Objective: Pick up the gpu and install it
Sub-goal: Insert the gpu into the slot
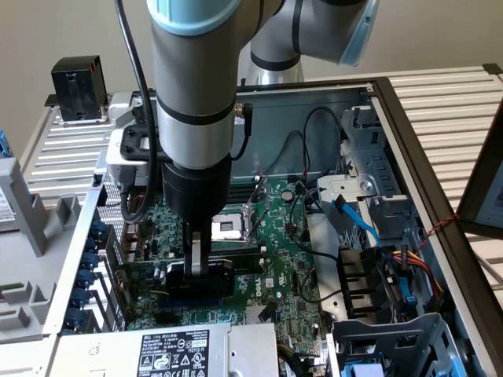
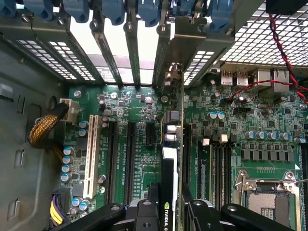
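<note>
The gripper is closed on the gpu, its two fingers pressed against either side of the card's black shroud. In the wrist view the gpu runs edge-on away from the camera, thin and upright, with white lettering near the fingers and its silver bracket reaching up to the slot openings in the case's rear wall. The card stands low over the motherboard, in line with one of the long expansion slots — whether its edge is fully seated in a slot cannot be told. A white slot lies further off to the side, well apart from the card.

In the exterior view the arm comes straight down into the open case, the gripper just above the board. The CPU socket sits just behind the gripper — bare and square. Toward the exterior view's right are a blue cable and a bundle of coloured wires by the drive cage. The power supply with its label lies at the near edge.
</note>
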You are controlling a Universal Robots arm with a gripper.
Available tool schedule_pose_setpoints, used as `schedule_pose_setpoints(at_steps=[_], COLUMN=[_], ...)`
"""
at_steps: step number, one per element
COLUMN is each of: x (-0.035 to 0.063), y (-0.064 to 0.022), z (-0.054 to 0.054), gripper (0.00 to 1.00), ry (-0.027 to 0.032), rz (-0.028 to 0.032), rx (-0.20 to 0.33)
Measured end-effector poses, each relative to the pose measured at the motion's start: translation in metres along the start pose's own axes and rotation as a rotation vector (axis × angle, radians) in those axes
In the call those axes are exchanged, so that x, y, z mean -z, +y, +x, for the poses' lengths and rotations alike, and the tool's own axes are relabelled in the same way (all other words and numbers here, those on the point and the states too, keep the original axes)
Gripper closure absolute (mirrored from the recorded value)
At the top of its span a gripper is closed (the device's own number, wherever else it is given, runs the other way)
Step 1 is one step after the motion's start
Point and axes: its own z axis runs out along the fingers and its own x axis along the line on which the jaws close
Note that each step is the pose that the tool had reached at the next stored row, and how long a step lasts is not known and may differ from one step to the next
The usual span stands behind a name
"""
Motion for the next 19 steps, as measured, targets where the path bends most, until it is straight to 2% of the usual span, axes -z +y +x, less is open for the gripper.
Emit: schedule_pose_setpoints(at_steps=[5, 12, 19], x=[0.0001, 0.0001, 0.0001], y=[0.0000, 0.0000, 0.0001], z=[0.0002, 0.0004, 0.0005], gripper=[0.73, 0.73, 0.73], ry=[-0.0019, -0.0097, -0.0097], rz=[-0.0001, -0.0006, -0.0009], rx=[0.000, 0.010, 0.012])
